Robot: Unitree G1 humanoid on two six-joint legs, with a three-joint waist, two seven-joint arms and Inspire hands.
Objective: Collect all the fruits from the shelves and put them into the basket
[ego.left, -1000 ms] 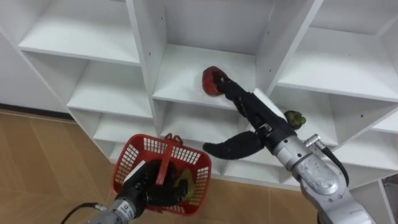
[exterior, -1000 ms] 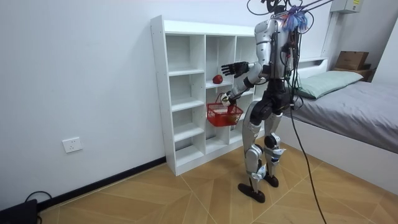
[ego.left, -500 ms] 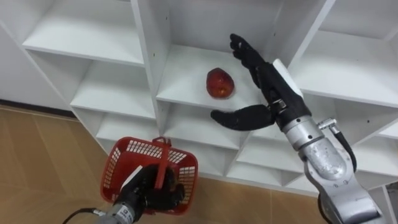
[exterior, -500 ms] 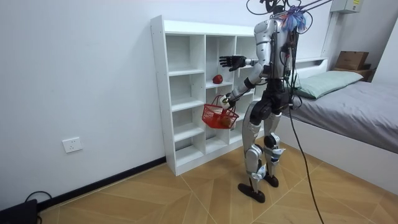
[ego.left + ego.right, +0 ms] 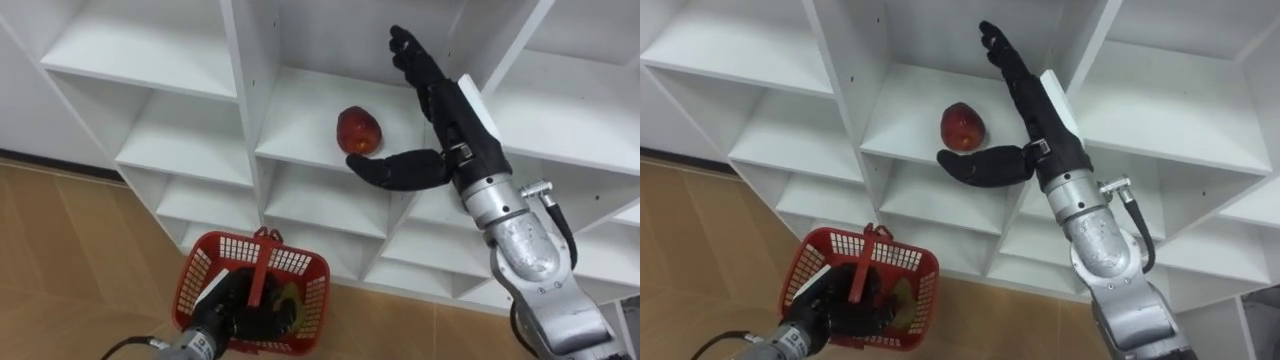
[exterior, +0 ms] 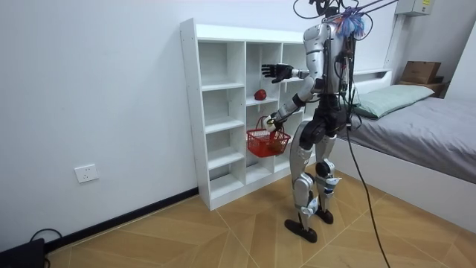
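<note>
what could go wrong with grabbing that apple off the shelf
The right hand is open, thumb by the apple, not closed round it; a nudge might roll it off the shelf. The basket, held by the left hand, hangs well below, so a fumbled apple might miss it.

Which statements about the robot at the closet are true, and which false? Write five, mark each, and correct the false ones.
1. The red fruit lies on a shelf of the white closet. True.
2. The right robot hand is closed round the red fruit. False: it is open, fingers straight, beside the fruit.
3. The left robot hand holds the red basket by its handle. True.
4. The red basket stands on the floor. False: it is carried in the air, lower than the fruit's shelf.
5. The red basket is empty. False: a yellowish fruit lies in it.
</note>
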